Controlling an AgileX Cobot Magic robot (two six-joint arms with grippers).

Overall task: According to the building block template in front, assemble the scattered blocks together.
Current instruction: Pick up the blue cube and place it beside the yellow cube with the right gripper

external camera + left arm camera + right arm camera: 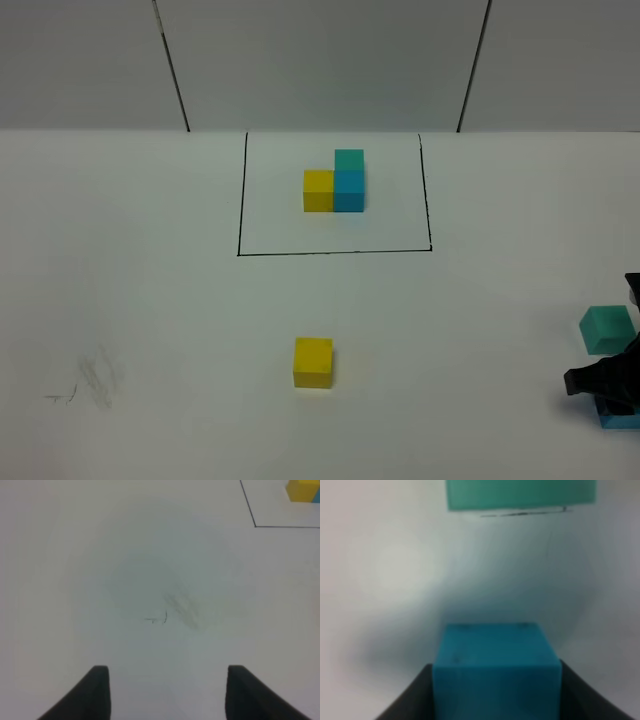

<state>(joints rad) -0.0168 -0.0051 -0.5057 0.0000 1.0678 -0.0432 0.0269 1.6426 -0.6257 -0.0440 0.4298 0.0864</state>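
The building block template (335,183) stands inside a thin black-line rectangle at the table's far middle: yellow joined to blue, teal-green behind the blue. Its yellow cube also shows in the left wrist view (302,491). Of the scattered blocks, the yellow cube (313,362) sits alone at the near middle. The teal-green cube (607,329) (520,494) lies at the right edge. The blue cube (622,420) (495,672) sits just nearer, on the table. My right gripper (605,385) (496,680) has both fingers against the blue cube's sides. My left gripper (165,680) is open and empty over bare table.
The white table (150,300) has a faint pencil smudge (95,380) (175,611) at the near left. A grey panelled wall (320,60) rises behind the table's far edge. The rectangle's corner line (255,525) shows in the left wrist view.
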